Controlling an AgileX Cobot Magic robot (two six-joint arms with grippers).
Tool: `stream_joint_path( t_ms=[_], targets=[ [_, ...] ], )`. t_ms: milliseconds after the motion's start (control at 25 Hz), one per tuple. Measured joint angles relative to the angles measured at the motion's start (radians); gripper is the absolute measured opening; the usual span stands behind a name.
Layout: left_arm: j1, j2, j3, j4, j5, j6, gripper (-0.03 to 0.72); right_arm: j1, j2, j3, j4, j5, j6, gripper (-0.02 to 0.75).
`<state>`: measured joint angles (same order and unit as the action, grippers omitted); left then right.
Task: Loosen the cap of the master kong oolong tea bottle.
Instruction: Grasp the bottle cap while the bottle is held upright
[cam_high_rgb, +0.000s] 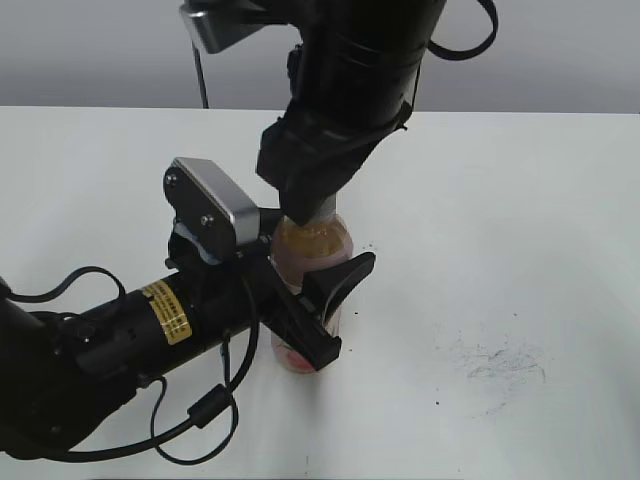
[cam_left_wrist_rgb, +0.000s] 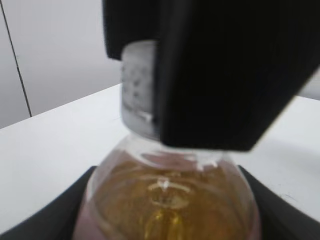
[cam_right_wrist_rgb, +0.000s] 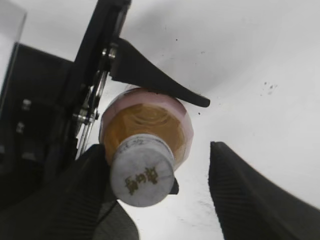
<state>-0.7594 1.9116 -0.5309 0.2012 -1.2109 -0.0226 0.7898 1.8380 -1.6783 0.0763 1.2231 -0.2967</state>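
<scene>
**Master Kong oolong tea bottle held at the body, cap not yet pinched**

Master kong oolong tea bottle (cam_high_rgb: 312, 262) stands upright on the white bench (cam_high_rgb: 520, 200), between the two fingers of the left gripper (cam_high_rgb: 322, 315), which clasp its pink-labelled body below the shoulder. In the right wrist view one left finger presses the far side of the bottle; the other is largely hidden, so the hold reads as closed on the bottle, though I cannot confirm both contacts.

The right gripper (cam_right_wrist_rgb: 155, 200) sits directly above the neck. Its jaws stand apart: one ribbed finger (cam_right_wrist_rgb: 85, 200) touches or nearly touches the cap (cam_right_wrist_rgb: 142, 175), the other (cam_right_wrist_rgb: 260, 195) is well clear on the opposite side. It grips nothing at this point.

Handling, as a judgement: the bottle is thin clear plastic, nearly full of amber tea up into the shoulder, so it should be fairly heavy and steady on its base, but the wall is likely to give under a hard squeeze, and the smooth label could let it spin in the left fingers when torque comes. The cap is small, stiff and ribbed round its side, which offers the better purchase; hold should be taken across that ribbed side, centred, not on the flat printed top.

The bottle is the only container in view; it appears sealed, its liquid level high. Dark scuffs mark the bench beyond the right gripper.
</scene>
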Motion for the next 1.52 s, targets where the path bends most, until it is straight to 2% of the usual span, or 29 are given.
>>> stream_joint_path(
  t_ms=[240,440,560,640,720,1000,1520],
  targets=[
    [0.0,0.0,0.0,-0.003,0.0,0.0,0.447,0.0,0.0,0.0,0.0,0.0,0.33,0.481],
    [0.0,0.0,0.0,-0.004,0.0,-0.002,0.447,0.0,0.0,0.0,0.036,0.0,0.426,0.456],
    [0.0,0.0,0.0,-0.005,0.0,-0.002,0.447,0.0,0.0,0.0,0.054,0.0,0.433,0.375],
    [0.0,0.0,0.0,-0.007,0.0,-0.003,0.447,-0.001,0.0,0.0,0.046,0.001,0.407,0.278],
    [0.0,0.0,0.0,-0.007,0.0,-0.003,0.447,-0.001,0.0,0.0,0.044,0.001,0.358,0.272],
    [0.0,0.0,0.001,-0.008,0.0,-0.003,0.447,-0.001,0.0,0.0,0.044,0.001,0.006,0.272],
    [0.0,0.0,0.002,-0.007,-0.002,-0.002,0.447,-0.001,0.0,0.0,0.04,0.002,-1.045,0.272]
  ],
)
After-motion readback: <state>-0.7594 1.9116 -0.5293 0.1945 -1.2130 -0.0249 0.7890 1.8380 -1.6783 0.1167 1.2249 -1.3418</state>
